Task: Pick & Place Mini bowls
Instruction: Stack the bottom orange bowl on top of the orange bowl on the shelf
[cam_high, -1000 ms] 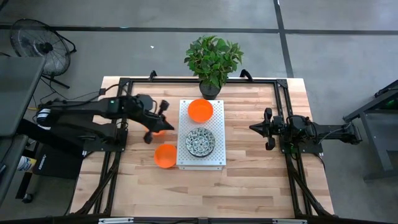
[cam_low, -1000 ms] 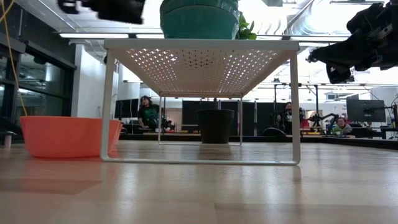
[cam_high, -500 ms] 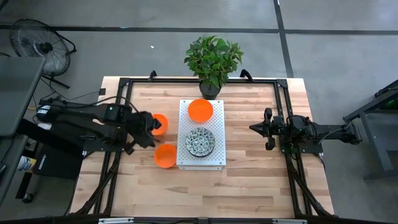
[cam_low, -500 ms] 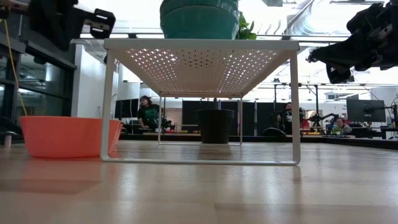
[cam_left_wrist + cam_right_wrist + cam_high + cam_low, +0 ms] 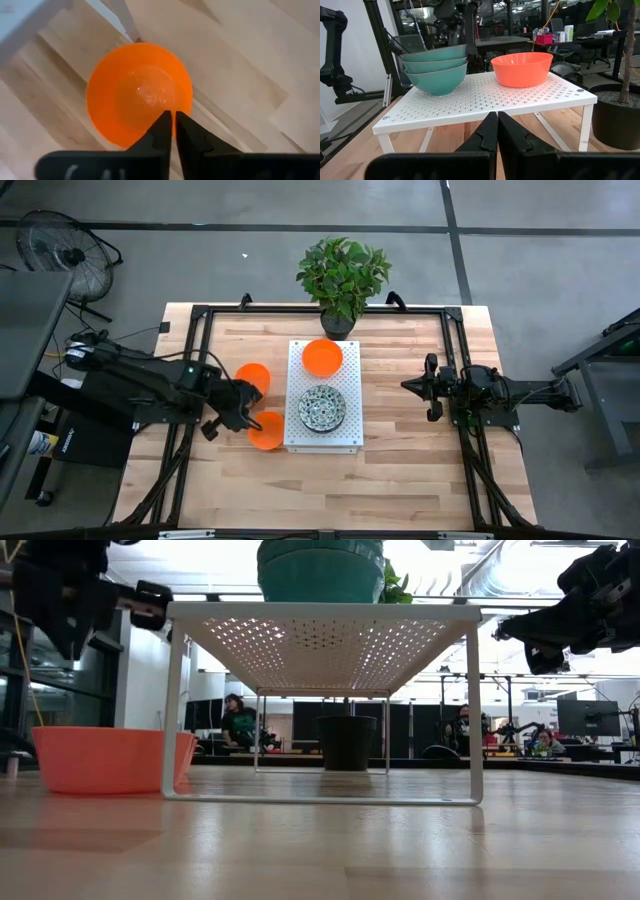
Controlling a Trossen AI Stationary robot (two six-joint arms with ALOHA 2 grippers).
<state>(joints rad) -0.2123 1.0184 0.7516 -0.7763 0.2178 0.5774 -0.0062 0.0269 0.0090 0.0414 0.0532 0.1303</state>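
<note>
Left wrist view: left tool [image 5: 173,116] hangs over the near orange bowl [image 5: 139,93] on the counter [image 5: 240,65], fingers all but together with only a sliver between them, gripping nothing.
Likely reason: my guess is the tool is lining up over this bowl's rim before parting to take it.
High view, left side: left tool [image 5: 240,408] sits between two orange bowls, one [image 5: 266,431] against the white rack's front-left corner, the other [image 5: 252,376] farther back, apart from the rack.
White rack [image 5: 346,434]: carries a third orange bowl [image 5: 322,357] at its back and a stack of patterned bowls [image 5: 322,407] in the middle, so it looks like the drop spot.
Right tool [image 5: 434,387]: fingers together, empty, waiting well right of the rack.
Potted plant [image 5: 342,275]: at the counter's back edge, no part of the job.
</note>
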